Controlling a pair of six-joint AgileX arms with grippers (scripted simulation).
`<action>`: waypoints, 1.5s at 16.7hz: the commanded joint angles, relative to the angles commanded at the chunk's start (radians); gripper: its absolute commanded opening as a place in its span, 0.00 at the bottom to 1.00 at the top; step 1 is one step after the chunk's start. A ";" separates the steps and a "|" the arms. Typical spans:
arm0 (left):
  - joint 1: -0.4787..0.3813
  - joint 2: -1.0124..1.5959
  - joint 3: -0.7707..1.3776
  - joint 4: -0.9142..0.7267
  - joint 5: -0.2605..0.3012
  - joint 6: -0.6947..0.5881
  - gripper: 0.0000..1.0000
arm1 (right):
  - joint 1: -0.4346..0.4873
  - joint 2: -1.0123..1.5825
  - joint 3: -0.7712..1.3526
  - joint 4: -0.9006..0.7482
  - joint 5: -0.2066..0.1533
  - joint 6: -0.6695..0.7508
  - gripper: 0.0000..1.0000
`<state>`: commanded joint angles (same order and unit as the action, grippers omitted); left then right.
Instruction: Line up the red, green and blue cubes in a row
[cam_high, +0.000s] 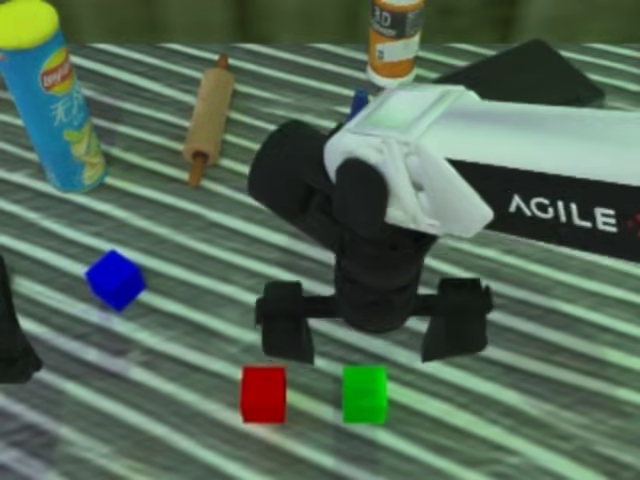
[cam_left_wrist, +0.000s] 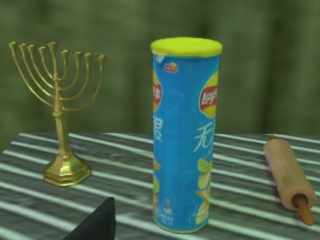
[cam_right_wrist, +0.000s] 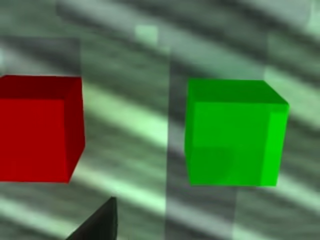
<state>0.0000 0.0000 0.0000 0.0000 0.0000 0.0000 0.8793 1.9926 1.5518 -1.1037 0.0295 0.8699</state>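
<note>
Bench (cam_high: 560, 400): striped top carrying every item; the working row forms along its near edge.
Right arm (cam_high: 520, 170): reaches in from the right edge, wrist pointing down over the near middle.
Right gripper (cam_high: 375, 335): fingers spread wide apart, holding nothing, just behind the red and green cubes; it probably stands open because the green cube is already set down.
Left gripper (cam_high: 12, 345): parked at the left edge, only a dark part showing; whether its fingers are apart cannot be told.
Chip can (cam_high: 50, 95): upright in the far left corner, clear of the work.
Rolling pin (cam_high: 208, 118): lying near the far edge.
Bottle (cam_high: 395, 40): at the far edge, middle.
Red cube (cam_high: 263, 393): near edge, left of green.
Green cube (cam_high: 365, 393): beside red, a gap between, level with it.
Blue cube (cam_high: 115, 279): apart toward the left, turned askew, not yet in the row.
</note>
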 joint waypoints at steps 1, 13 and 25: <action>0.000 0.000 0.000 0.000 0.000 0.000 1.00 | 0.000 -0.004 0.003 -0.005 0.000 0.000 1.00; -0.034 0.331 0.285 -0.200 0.002 0.094 1.00 | -0.156 -0.334 -0.272 0.167 0.046 -0.161 1.00; -0.125 1.478 1.072 -0.795 -0.001 0.364 1.00 | -0.622 -1.374 -1.151 0.719 0.044 -0.636 1.00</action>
<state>-0.1246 1.4781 1.0718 -0.7949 -0.0010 0.3636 0.2577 0.6182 0.4008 -0.3850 0.0734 0.2339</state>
